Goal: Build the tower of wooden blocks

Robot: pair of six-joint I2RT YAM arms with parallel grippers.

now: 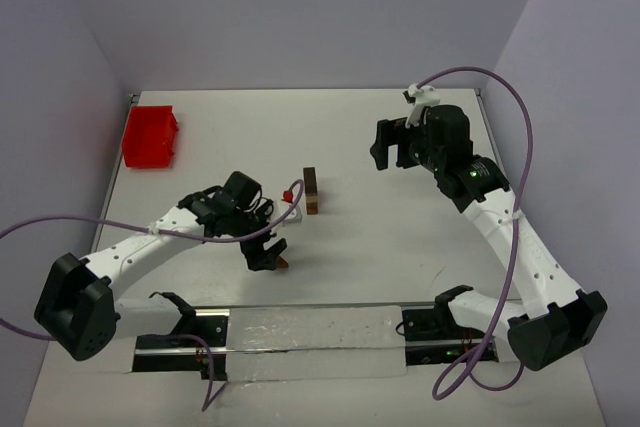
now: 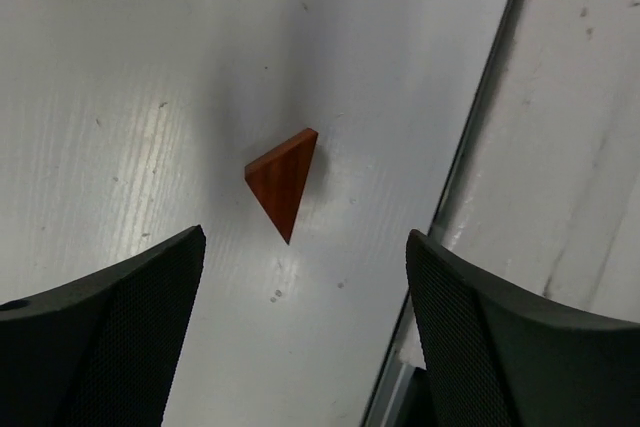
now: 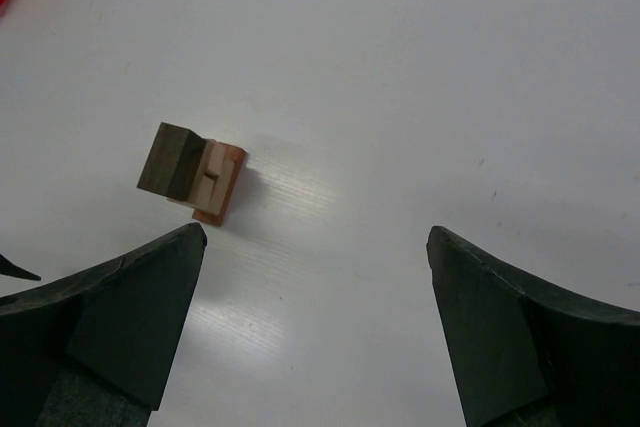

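1. Likely the triangular wedge is light, stiff and smooth; take it across its straight sides, since the slopes may squeeze it out.
2. It lies on the table below your left gripper, whose jaws are wide, empty and touching nothing.
3. Your right gripper hangs spread and empty, apart from the standing wood block tower.

Triangular wedge: wood, reddish-brown, fine straight grain, smooth, dull satin finish.
Wood block tower: wood; dark brown top piece, matt; paler tan and reddish pieces beneath, smooth.
Surface: white, smooth, faintly ribbed, low sheen with soft glare.
Left pincer: pads black, matt, finely meshed texture.
Right pincer: fingers dark, matt, plain.
Tray: red plastic, glossy.
Cables: purple, smooth sheathing.
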